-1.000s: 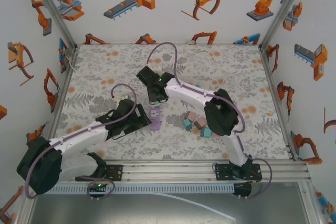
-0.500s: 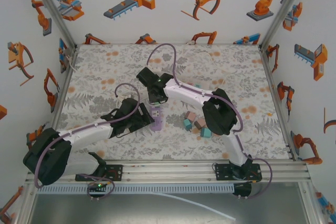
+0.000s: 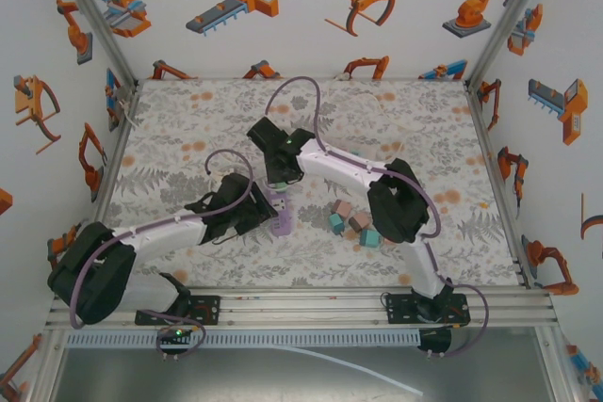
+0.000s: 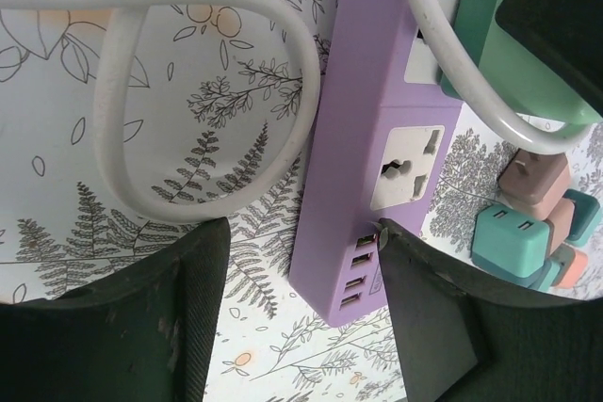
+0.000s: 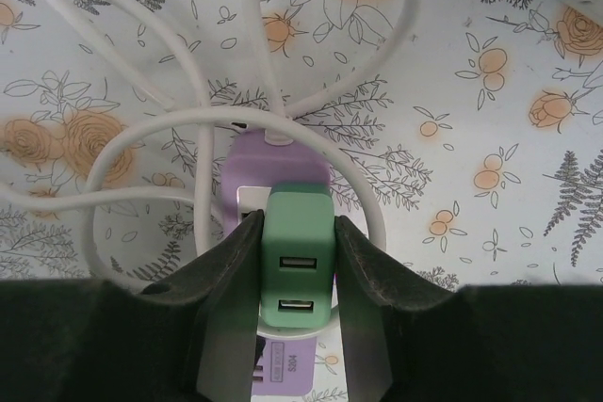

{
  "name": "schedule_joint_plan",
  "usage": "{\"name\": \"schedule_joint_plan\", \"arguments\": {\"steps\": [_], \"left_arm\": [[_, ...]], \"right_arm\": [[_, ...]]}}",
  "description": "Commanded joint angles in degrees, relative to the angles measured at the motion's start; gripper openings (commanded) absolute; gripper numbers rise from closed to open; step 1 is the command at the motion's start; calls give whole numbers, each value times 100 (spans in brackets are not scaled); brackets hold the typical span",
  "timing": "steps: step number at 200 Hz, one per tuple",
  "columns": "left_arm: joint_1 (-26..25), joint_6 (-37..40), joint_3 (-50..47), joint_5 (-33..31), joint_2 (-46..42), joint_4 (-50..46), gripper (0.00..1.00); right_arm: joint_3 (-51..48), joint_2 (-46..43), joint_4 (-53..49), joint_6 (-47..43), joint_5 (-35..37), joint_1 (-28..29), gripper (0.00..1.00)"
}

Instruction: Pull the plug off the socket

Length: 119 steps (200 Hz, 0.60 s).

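A purple socket strip (image 3: pixel 281 217) lies on the floral table mid-scene, with a green plug (image 5: pixel 298 261) seated in it. My right gripper (image 5: pixel 298 223) is shut on the plug, one finger on each side of it; from above it (image 3: pixel 279 179) hangs over the strip's far end. In the left wrist view my left gripper (image 4: pixel 297 231) is open around the strip's (image 4: pixel 363 138) near end. Its right finger (image 4: pixel 415 298) touches the strip's edge, while a gap remains at the left finger (image 4: pixel 179 298). The plug (image 4: pixel 509 44) shows top right there.
The strip's white cable (image 4: pixel 122 91) loops on the table left of the strip and around the plug (image 5: pixel 188 72). Several small pink and teal adapter blocks (image 3: pixel 349 220) lie just right of the strip. Patterned walls enclose the table.
My left arm has reached further toward the strip and its jaws have narrowed around the strip's near end. The right gripper stays clamped on the plug.
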Motion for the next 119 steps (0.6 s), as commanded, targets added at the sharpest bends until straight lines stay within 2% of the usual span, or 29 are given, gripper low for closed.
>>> {"name": "schedule_joint_plan", "arguments": {"steps": [1, 17, 26, 62, 76, 85, 119], "left_arm": [[50, -17, -169, -223, 349, -909, 60], [56, -25, -156, -232, 408, -915, 60], [56, -31, -149, -217, 454, -908, 59], [82, -65, -108, -189, 555, -928, 57], [109, -107, -119, -188, 583, -943, 55], [124, -139, -120, -188, 595, -941, 52], [175, -242, -104, -232, 679, -970, 49]], "right_arm": [[149, -405, -16, 130, -108, -74, 15], [135, -438, -16, 66, -22, -83, 14], [144, -432, -23, -48, 47, -77, 9], [119, -363, -25, -483, 255, -60, 8], [-97, -414, 304, -911, -96, -19, 7], [-363, -476, 564, -1155, -307, 36, 2], [-1135, -748, 837, -925, -847, 65, 2]]}}
